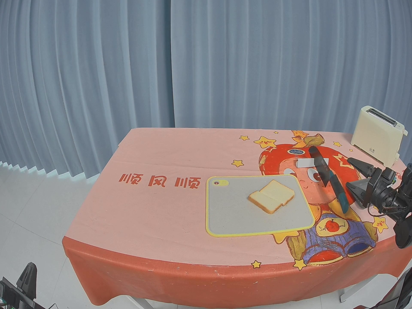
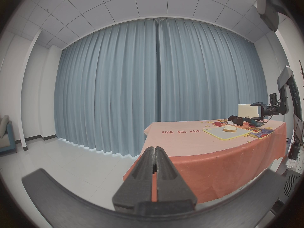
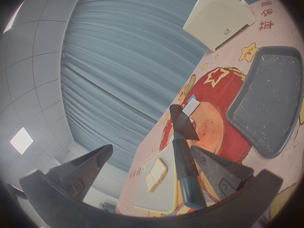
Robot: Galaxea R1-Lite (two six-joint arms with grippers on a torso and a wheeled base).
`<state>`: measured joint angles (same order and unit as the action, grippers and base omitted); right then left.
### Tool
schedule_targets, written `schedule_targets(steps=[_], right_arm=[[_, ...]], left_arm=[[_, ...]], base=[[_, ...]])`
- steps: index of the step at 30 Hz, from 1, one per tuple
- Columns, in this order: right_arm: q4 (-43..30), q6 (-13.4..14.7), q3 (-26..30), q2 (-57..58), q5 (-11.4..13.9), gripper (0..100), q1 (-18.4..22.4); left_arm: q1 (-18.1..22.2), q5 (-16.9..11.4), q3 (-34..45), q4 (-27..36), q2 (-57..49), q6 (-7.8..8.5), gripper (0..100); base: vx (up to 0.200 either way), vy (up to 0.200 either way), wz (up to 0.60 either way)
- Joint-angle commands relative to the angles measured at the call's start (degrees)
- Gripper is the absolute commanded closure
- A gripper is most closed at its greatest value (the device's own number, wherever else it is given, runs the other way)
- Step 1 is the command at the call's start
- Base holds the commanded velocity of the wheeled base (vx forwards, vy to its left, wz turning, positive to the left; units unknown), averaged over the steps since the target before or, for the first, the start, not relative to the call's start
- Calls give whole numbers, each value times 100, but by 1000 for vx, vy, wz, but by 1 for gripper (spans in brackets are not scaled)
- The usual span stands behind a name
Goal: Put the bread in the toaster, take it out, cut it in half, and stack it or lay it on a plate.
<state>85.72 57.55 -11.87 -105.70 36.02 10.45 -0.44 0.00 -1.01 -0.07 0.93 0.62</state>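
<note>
Bread (image 1: 271,196) is noted in 2 overlapping pieces on the cutting board (image 1: 231,219); cutting is judged done. Knife (image 1: 330,179) lies ungripped at the board's 3 o'clock, just beside the right gripper (image 1: 349,173), fingers spread. Left gripper (image 2: 154,174) is pressed together, off-table. Transfer to the grey tray (image 3: 269,102) is judged outstanding.

Left of the cutting board (image 1: 231,213) and behind it, bare table (image 1: 171,151) gives open passage. Just right of the board lies the knife (image 1: 330,181); farther right and behind stands the toaster (image 1: 377,136).
</note>
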Motion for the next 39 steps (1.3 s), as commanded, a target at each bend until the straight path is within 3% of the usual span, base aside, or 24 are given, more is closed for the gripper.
schedule_targets(steps=[1, 7, 8, 9, 13, 39], right_arm=[[6, -77, 36, -12, 1, 0, 10], [41, -772, 247, -20, 36, 0, 28], [41, -772, 247, -20, 36, 0, 28], [225, -974, 361, -99, 36, 0, 10], [392, -1290, 475, -170, 36, 0, -8], [392, -1361, 537, 700, 28, 0, -25]], left_arm=[[0, 0, 101, -1, -14, -1, 100], [0, 0, 101, -1, -14, -1, 100], [0, 0, 101, -1, -14, -1, 100], [0, 0, 101, -1, -14, -1, 100], [0, 0, 101, -1, -14, -1, 100], [0, 0, 101, -1, -14, -1, 100]], base=[[0, 0, 0], [0, 0, 0], [0, 0, 0], [0, 0, 0], [0, 0, 0], [0, 0, 0]])
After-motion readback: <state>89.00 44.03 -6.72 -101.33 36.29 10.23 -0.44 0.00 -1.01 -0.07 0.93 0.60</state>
